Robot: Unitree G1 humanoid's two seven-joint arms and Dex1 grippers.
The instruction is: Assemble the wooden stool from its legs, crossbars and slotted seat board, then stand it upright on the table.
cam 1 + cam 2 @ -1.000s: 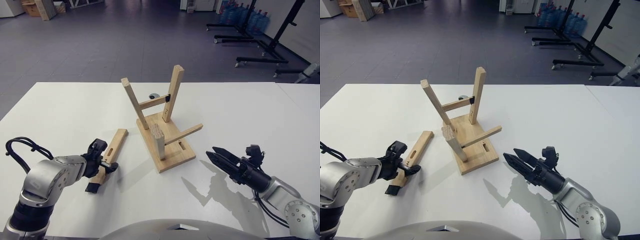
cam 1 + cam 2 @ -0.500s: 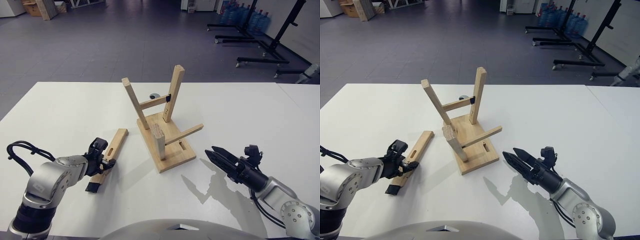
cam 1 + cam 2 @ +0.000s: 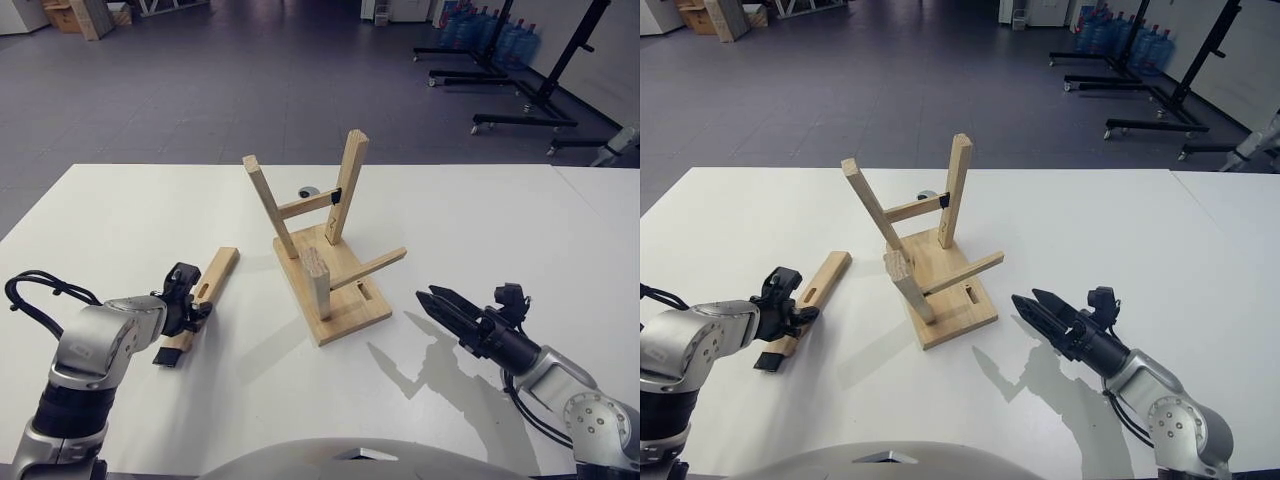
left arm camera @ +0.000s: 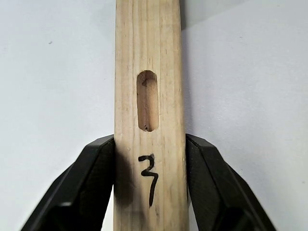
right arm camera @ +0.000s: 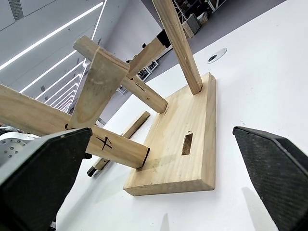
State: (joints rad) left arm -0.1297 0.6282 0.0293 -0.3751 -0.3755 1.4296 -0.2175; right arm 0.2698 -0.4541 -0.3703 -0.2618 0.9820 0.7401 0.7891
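Note:
The slotted seat board (image 3: 343,303) lies flat mid-table with three legs standing in it, the far pair joined by a crossbar (image 3: 306,206). A second crossbar (image 3: 372,268) juts from the near leg (image 3: 317,281). One slot (image 5: 186,143) in the board is empty. A loose leg (image 3: 207,287), marked 3 and slotted, lies on the table left of the board. My left gripper (image 4: 150,185) is shut on it near its black-tipped end, fingers (image 4: 91,178) pressing both sides. My right gripper (image 3: 433,297) is open just right of the board, pointing at it, holding nothing.
A small round grey insert (image 3: 308,190) sits in the white table (image 3: 480,220) behind the stool. Free tabletop lies on all sides of the board. Black wheeled stands (image 3: 520,90) and water bottles are far off on the floor behind.
My left gripper has dragged the loose leg leftwards, away from the seat board. My right gripper has shifted slightly to the right and farther from me, still open.

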